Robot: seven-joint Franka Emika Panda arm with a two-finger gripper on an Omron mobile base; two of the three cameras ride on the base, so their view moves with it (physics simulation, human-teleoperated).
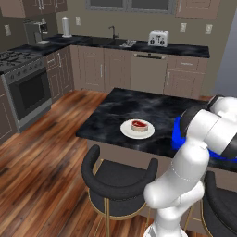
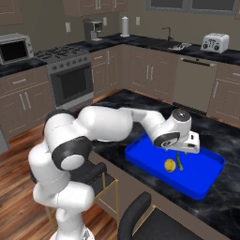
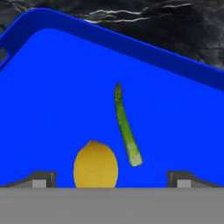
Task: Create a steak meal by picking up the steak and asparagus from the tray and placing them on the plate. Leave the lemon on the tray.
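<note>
The asparagus (image 3: 127, 129) lies flat on the tray (image 3: 52, 87), just below and ahead of the tool (image 2: 183, 153), whose fingers are spread wide with nothing between them. The lemon (image 3: 96, 165) sits just beside the stalk's cut end, nearer one fingertip. That closeness looks like the main risk: a descent slightly off line could bump or pinch the lemon, or roll it into the stalk. The thin stalk might also slip out if clamped near its tip. The steak (image 1: 138, 125) already rests on the plate (image 1: 126, 131), well apart on the bench (image 1: 111, 111).
</note>
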